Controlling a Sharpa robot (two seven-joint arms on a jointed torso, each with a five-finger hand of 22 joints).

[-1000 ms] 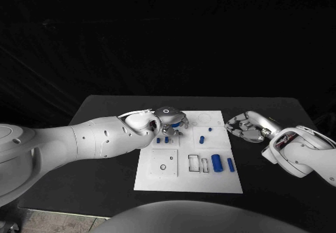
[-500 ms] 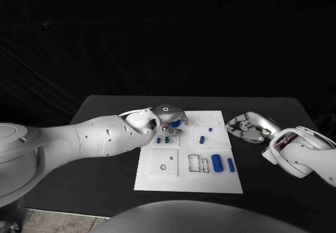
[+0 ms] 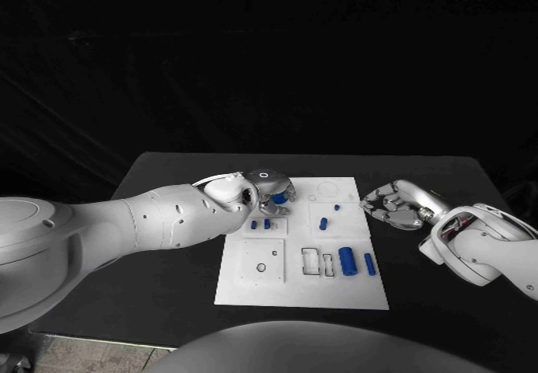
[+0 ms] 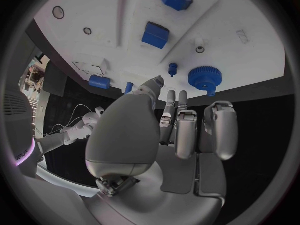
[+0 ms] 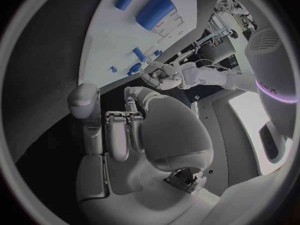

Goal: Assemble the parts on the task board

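Note:
The white task board (image 3: 301, 287) lies mid-table. My left hand (image 3: 267, 185) hovers over its far left corner, just behind a blue gear (image 3: 278, 199) that stands on the board. In the left wrist view the gear (image 4: 203, 78) sits just beyond my fingertips (image 4: 181, 99), and nothing lies between thumb and fingers. A small blue peg (image 4: 172, 68) and two blue blocks (image 4: 155, 35) are nearby. My right hand (image 3: 395, 203) hangs off the board's right edge, fingers curled in on nothing. Two blue cylinders (image 3: 347, 261) lie at the board's near right.
More small blue pegs (image 3: 323, 224) stand mid-board, and two short ones (image 3: 260, 224) sit below my left hand. Empty rectangular slots (image 3: 309, 261) and a square panel (image 3: 263, 259) mark the board's near half. Black table (image 3: 168, 256) surrounds the board.
My left hand has come down toward the gear and shifted slightly sideways. The right hand has stayed put.

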